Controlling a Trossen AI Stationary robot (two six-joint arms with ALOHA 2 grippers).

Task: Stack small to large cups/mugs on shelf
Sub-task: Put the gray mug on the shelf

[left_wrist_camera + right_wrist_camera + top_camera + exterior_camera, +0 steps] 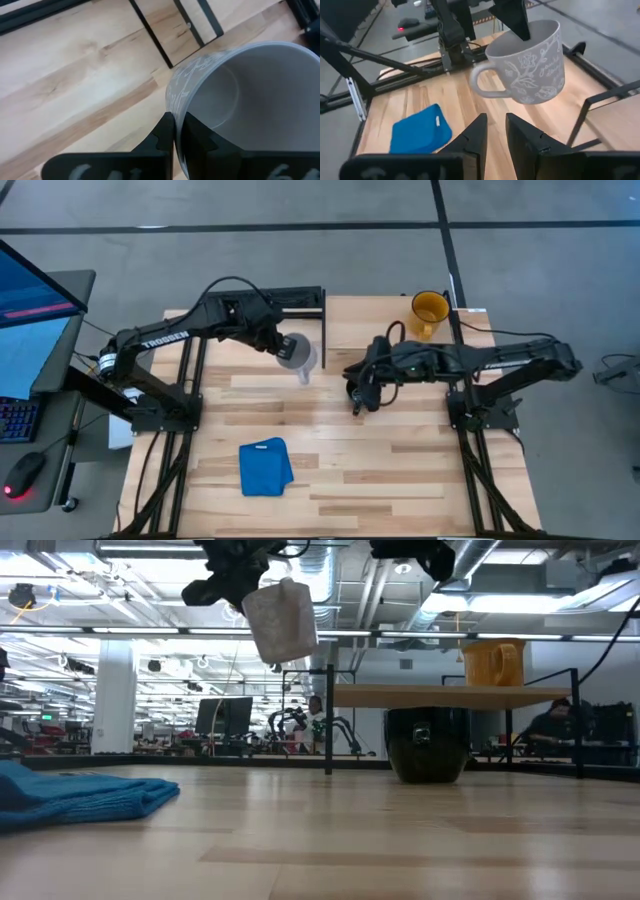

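Left gripper (283, 345) pinches the floral grey-white mug (297, 354) by its rim, aloft beside the shelf (385, 315) edge; yellow mug (429, 311) on top; right gripper (358, 402) raised, fingers slightly parted, empty; blue cloth (265, 467) well apart.

The pale grey-white flower-patterned mug (240, 105) runs off the left wrist picture's edge beyond the clamped fingers (165, 135), its handle unseen there.
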